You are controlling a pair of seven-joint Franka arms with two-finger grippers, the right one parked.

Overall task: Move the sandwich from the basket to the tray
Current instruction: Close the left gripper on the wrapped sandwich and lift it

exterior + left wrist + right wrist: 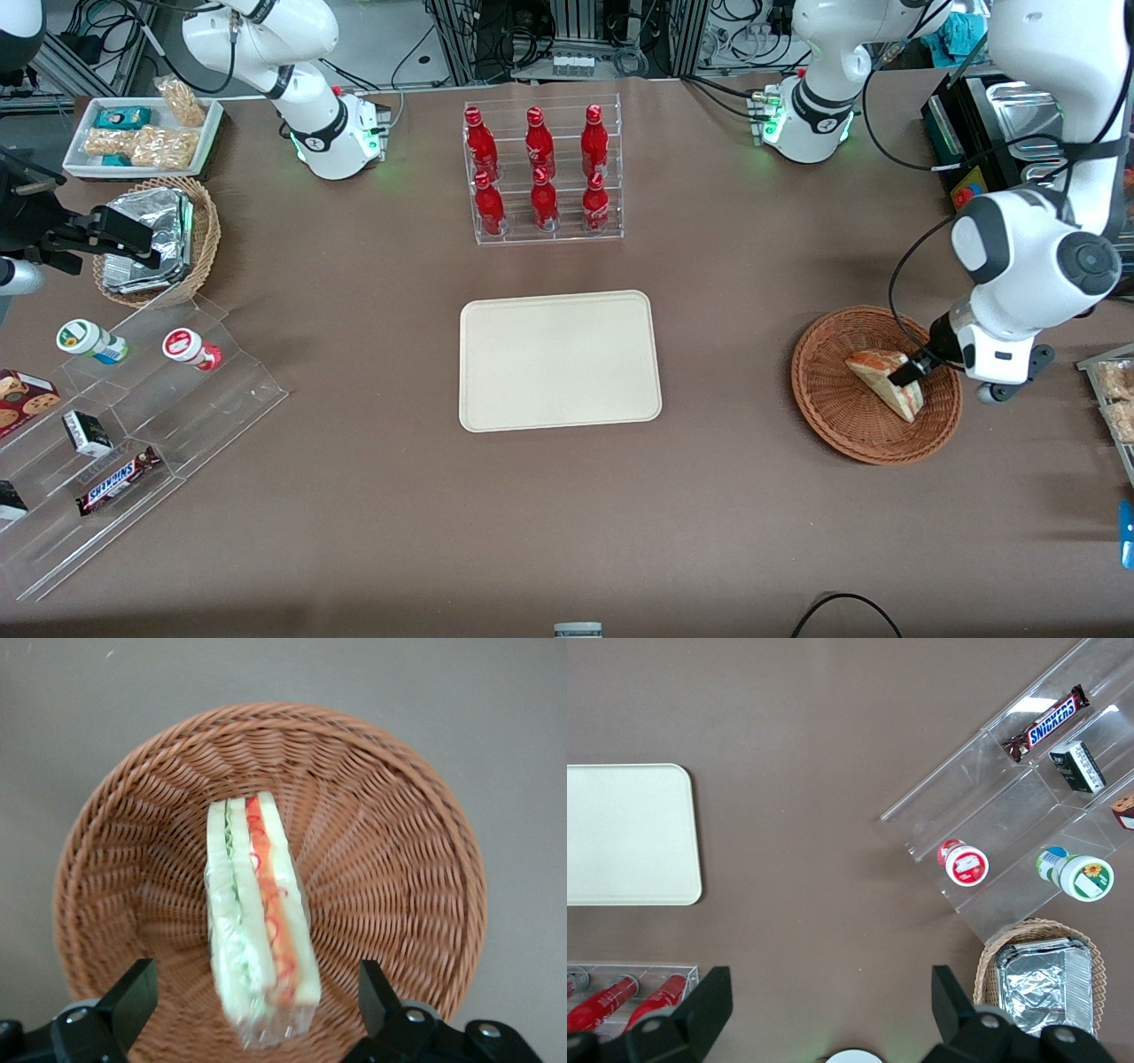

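The acrylic steps (133,434) with a Snickers bar (118,479) lie nearest the front camera, toward the parked arm's end of the table; next along is the tray (559,361), bare and well apart from everything else, with the rack of red bottles (541,170) farther from the camera than it; then, toward the working arm's end, the basket (819,403) with the sandwich (886,384) lying in it; last, the gripper (910,370). In the wrist view the gripper (257,1005) stands open, one finger on each side of the sandwich (259,921) with a clear gap to each; neither finger touches it. The relation that counts: the wedge's long axis runs straight away from the wrist, between the fingers, so the jaws would close across its short width, on the bread faces; it seems well lined up for that. The fingertips themselves are in view, but whether they are above the wedge or down beside it cannot be told; the clear wrap blurs the near end. From the front, the arm covers part of the basket's rim. The carry to the tray has not begun.
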